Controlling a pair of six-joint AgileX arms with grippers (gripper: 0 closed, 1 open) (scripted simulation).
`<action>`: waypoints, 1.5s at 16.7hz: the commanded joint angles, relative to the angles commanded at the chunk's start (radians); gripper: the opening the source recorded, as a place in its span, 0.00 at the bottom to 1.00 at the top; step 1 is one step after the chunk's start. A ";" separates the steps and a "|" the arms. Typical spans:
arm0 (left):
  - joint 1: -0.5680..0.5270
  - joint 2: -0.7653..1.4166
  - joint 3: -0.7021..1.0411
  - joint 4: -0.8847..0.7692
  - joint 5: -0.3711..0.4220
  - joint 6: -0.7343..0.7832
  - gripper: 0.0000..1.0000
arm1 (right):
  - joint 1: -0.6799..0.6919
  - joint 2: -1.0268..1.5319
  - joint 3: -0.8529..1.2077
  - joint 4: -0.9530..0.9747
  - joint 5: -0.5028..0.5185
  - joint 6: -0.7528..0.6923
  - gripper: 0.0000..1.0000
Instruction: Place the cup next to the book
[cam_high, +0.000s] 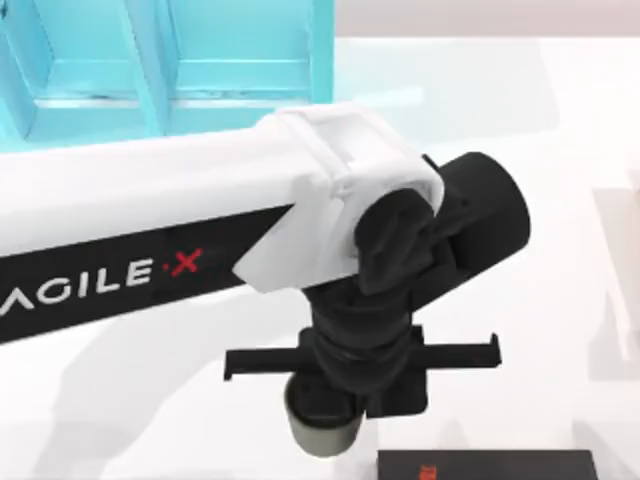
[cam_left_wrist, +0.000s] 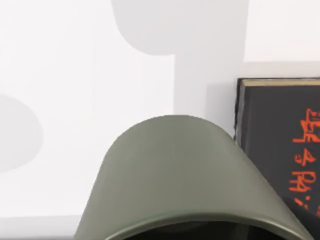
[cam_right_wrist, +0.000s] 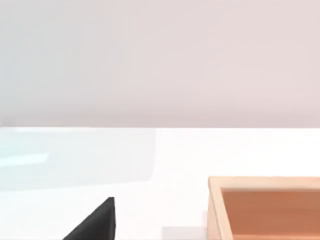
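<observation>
The dark olive-green cup (cam_high: 322, 428) sits under my left gripper (cam_high: 365, 388), near the table's front edge. The gripper's black wrist and crossbar cover the cup's top from above. In the left wrist view the cup (cam_left_wrist: 180, 175) is very near the camera, its rounded wall facing up. The book (cam_high: 488, 465), a flat black slab with a red-orange mark, lies just right of the cup, with a narrow strip of white table between them. The book (cam_left_wrist: 280, 145) is also in the left wrist view, with red lettering on its cover, close beside the cup.
A large turquoise shelf unit (cam_high: 170, 60) stands at the back left. My left arm's white link (cam_high: 150, 220) crosses the table from the left. In the right wrist view a shallow orange-brown wooden tray (cam_right_wrist: 265, 207) rests on the white table (cam_right_wrist: 150, 165), beside a black corner (cam_right_wrist: 97, 222).
</observation>
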 joint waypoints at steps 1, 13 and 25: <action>0.000 0.000 0.000 0.000 0.000 0.000 0.00 | 0.000 0.000 0.000 0.000 0.000 0.000 1.00; 0.015 0.029 -0.193 0.231 0.001 0.017 0.00 | 0.000 0.000 0.000 0.000 0.000 0.000 1.00; 0.016 0.039 -0.215 0.254 0.001 0.016 0.53 | 0.000 0.000 0.000 0.000 0.000 0.000 1.00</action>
